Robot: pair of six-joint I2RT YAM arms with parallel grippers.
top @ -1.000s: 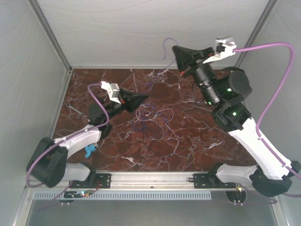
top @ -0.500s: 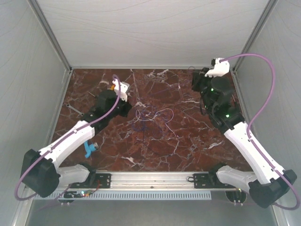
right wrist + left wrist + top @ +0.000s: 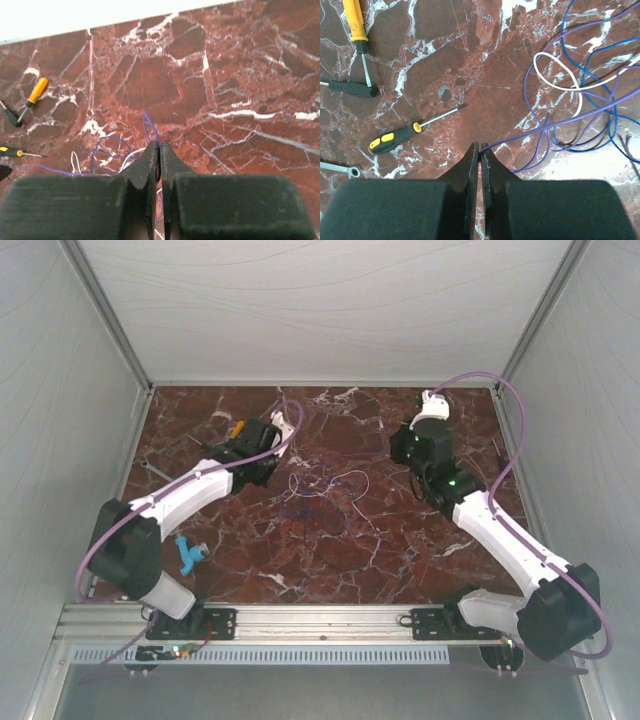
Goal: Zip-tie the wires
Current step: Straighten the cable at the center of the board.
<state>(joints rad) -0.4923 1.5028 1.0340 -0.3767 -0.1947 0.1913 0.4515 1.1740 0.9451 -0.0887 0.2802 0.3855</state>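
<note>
Purple, blue and white, the wires point(image 3: 320, 485) lie in a loose tangle of loops near the middle of the marble worktop point(image 3: 400, 540), between the 2 arms. The left jaws are closed tight, and 1 purple strand runs straight into their tips, so it looks pinched there. The right jaws are closed too; a purple strand rises to meet their tips, but I can't tell if it is really nipped. I can't pick out the zip tie anywhere.

To my eye these strands weigh next to nothing and are springy rather than limp: pull 1 and the rest will likely drag or snag along with it. The coating looks smooth, so a strand could slide out of a light pinch. Best hold, I'd say, is at the very jaw tips, where several loops cross, gathering them into 1 bunch and not tugging a single end
</note>
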